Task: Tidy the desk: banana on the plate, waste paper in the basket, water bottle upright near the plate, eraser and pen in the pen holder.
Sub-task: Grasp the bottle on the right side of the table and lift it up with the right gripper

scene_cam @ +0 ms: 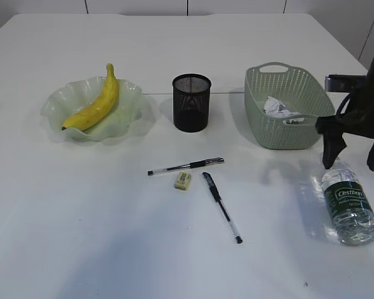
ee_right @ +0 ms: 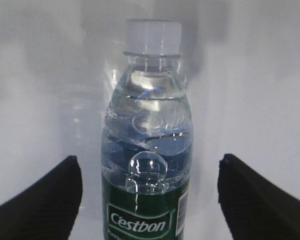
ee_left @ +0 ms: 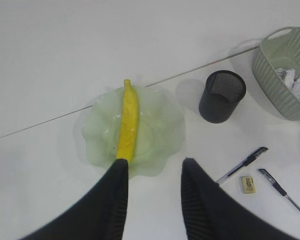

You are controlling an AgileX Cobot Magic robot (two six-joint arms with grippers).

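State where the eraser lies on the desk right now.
In the exterior view the eraser lies mid-desk, between the two pens, in front of the pen holder.

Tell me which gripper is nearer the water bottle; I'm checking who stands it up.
Right. The right gripper is above the water bottle, jaws open. The left gripper hovers by the plate, far across the desk.

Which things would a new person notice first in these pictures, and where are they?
The long yellow banana lies in the pale green wavy plate at the left. At the right, the clear water bottle with a green label lies on its side, below the open right gripper's fingers.
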